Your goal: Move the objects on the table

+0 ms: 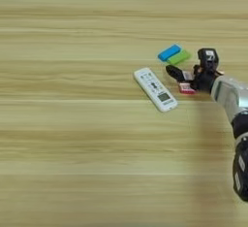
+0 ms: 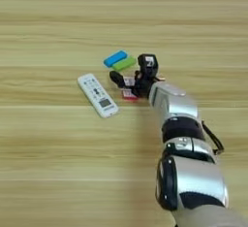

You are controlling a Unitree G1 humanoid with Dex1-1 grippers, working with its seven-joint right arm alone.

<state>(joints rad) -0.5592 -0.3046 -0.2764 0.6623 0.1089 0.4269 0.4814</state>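
Now the pincer [image 2: 130, 72], fingers spread around the red piece [image 2: 129, 94] lying right of the remote [image 2: 98, 95] on the surface [image 1: 72, 148], should close squarely without nudging the blue block [image 1: 169, 52] or green block [image 1: 179, 57].

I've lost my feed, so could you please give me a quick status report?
Right gripper open, fingers around red piece. Blue block and green block side by side just beyond. White remote close left.

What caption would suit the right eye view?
Robot's right gripper over the red piece, beside remote, blue block and green block.
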